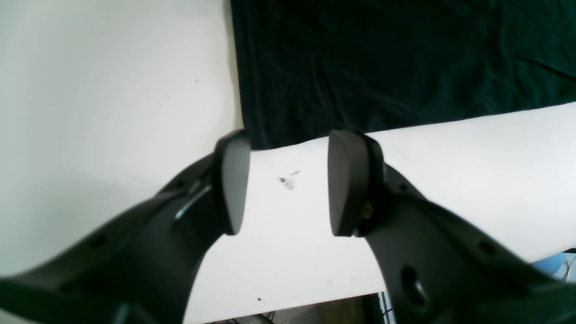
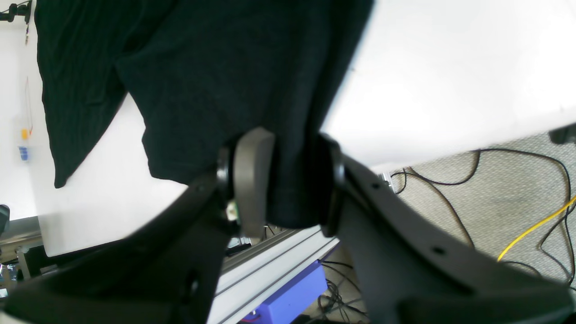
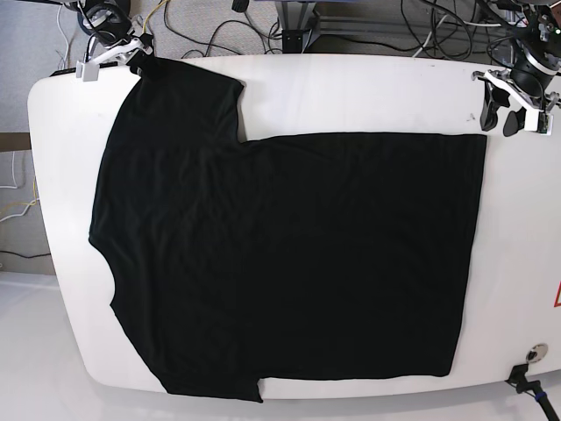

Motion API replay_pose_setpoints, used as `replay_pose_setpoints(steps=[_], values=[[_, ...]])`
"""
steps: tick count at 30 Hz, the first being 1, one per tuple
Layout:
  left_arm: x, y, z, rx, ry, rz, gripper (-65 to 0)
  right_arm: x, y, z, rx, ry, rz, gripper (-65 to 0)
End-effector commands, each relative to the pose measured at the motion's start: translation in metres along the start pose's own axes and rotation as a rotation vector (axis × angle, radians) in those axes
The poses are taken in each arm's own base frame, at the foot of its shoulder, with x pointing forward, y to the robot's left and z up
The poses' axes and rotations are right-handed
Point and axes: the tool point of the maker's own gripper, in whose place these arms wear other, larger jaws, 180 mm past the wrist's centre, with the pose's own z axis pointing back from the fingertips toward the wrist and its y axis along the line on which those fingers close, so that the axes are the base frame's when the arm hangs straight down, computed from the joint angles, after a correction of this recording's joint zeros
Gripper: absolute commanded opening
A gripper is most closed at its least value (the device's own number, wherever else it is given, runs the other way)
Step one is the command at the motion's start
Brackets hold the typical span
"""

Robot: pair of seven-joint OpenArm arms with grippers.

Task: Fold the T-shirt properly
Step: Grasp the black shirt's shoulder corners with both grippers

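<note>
Right end effector grips T-shirt sleeve.

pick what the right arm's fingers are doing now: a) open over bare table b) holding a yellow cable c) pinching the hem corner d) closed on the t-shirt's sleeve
d: in the right wrist view the right gripper has black T-shirt cloth between its fingers, at the sleeve end in the base view.

We see L claw at base view upper right, pads parted w/ nothing between. R claw upper left, pads clamped on T-shirt sleeve.
</note>
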Motion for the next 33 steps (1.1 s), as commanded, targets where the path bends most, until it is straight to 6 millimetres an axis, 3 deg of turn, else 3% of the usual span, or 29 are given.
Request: replay_pose_setpoints(steps=[1,5,11,13,17,20,22,28,33], values=[[0.012,0.001,0.003,-0.003,-0.041,-0.015,-38.5,-0.007,-0.009,0.004,-0.039,0.043,0.016,-48.7],[0.012,0.003,0.003,0.001,-0.039,-0.015,-38.2,-0.007,-0.008,0.004,-0.038,0.044,0.019,-65.0],[0.004,0.007,0.001,0.006,-0.025,0.01,-38.2,-0.007,-0.004,0.003,-0.015,0.047,0.042,-65.0],[0.0,0.018,-0.009,0.025,-0.024,0.06,-38.2,-0.007,-0.003,0.003,-0.009,0.048,0.047,-65.0],[-0.037,0.053,-0.02,0.086,0.102,0.195,-38.1,-0.007,-0.003,0.003,-0.009,0.048,0.047,-65.0],[-0.044,0.063,-0.029,0.086,0.136,0.232,-38.1,-0.007,-0.003,0.003,-0.008,0.046,0.047,-65.0],[-0.055,0.057,-0.038,0.056,0.163,0.253,-38.1,-0.01,0.0,0.001,0.001,0.058,0.05,-65.0],[-0.059,0.037,-0.062,-0.022,0.194,0.258,-38.1,-0.011,0.006,-0.004,0.018,0.063,0.053,-65.0],[-0.044,0.026,-0.077,-0.063,0.17,0.24,-38.3,-0.011,0.006,-0.005,0.019,0.063,0.052,-65.0]])
